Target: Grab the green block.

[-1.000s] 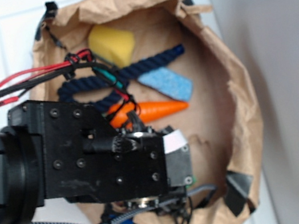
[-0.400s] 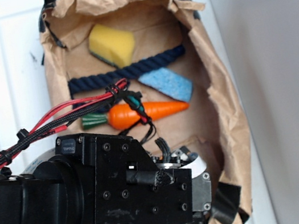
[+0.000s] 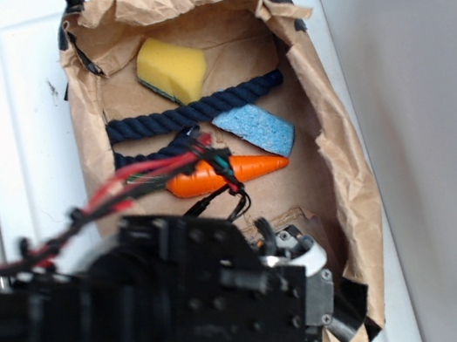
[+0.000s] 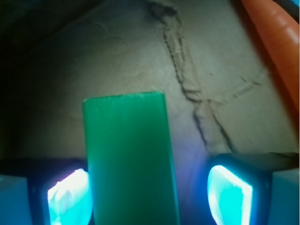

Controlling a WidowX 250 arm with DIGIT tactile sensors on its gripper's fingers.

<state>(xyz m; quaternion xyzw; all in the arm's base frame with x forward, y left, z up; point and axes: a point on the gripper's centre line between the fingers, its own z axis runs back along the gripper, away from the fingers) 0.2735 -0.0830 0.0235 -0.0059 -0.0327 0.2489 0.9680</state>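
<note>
Fingers (image 4: 69, 197) spread open, one glowing pad low on each side of the wrist view, nothing clamped yet. Between them, closer to the left pad, the green block (image 4: 129, 154), lying flat on brown paper (image 4: 117, 56), long axis running away from the camera, near end passing out of view at the bottom edge. A gap on the right side between block and pad; on the left, nearly touching or touching, hard to tell.

Judged as a rigid, light piece: smooth plain faces, straight edges, no give expected under a squeeze. Probably a little slick, so best taken across the narrow width, on the two long side faces, with pads square to them and near the middle of the length. Some centring likely needed first, since the block sits off toward the left pad.

Farther out, the orange carrot (image 4: 276, 51) at the upper right, apart from the block. In the exterior view, the gripper (image 3: 305, 277) low inside a paper-lined box (image 3: 347, 168), hiding the block; beyond it the carrot, a blue sponge (image 3: 255, 129), a dark rope (image 3: 200, 109) and a yellow sponge (image 3: 170, 68).
</note>
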